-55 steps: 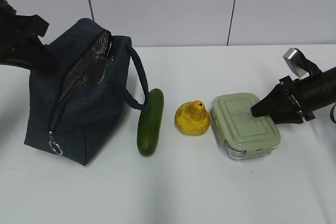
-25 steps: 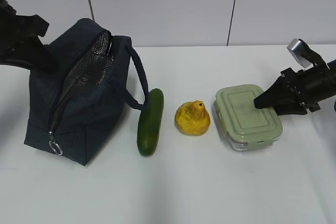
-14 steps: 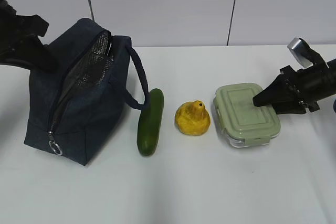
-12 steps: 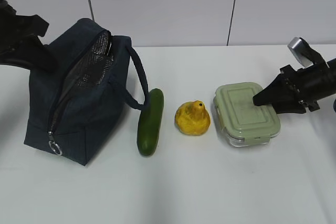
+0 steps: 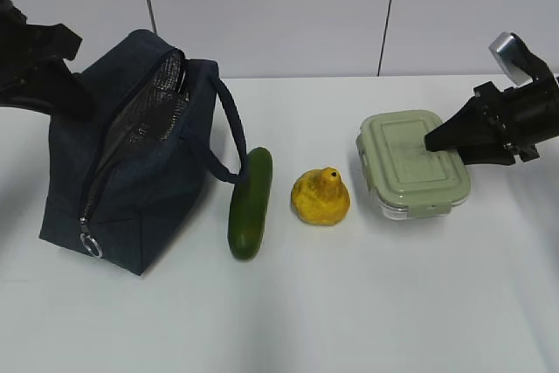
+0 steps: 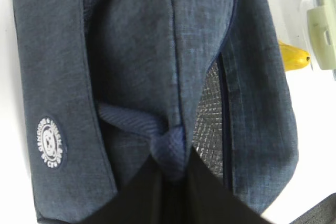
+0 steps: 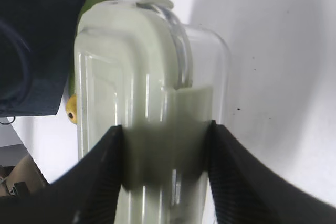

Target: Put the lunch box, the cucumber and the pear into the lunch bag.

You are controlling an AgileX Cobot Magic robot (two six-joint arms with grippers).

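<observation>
My right claw (image 7: 165, 169) pinches the lunch box (image 5: 410, 162) by its end, apparently lifted. Glass: heavy, stiff, slippery. My left claw (image 6: 170, 174), pressed together, holds the lunch bag (image 5: 131, 150) by its handle.

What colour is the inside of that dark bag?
The lunch bag has a silvery, quilted-looking lining, seen best in the left wrist view.

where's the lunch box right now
In the exterior view the lunch box is on the right, just right of the pear, clamped at its right end by the right gripper; the right wrist view shows the fingers straddling it.
</observation>
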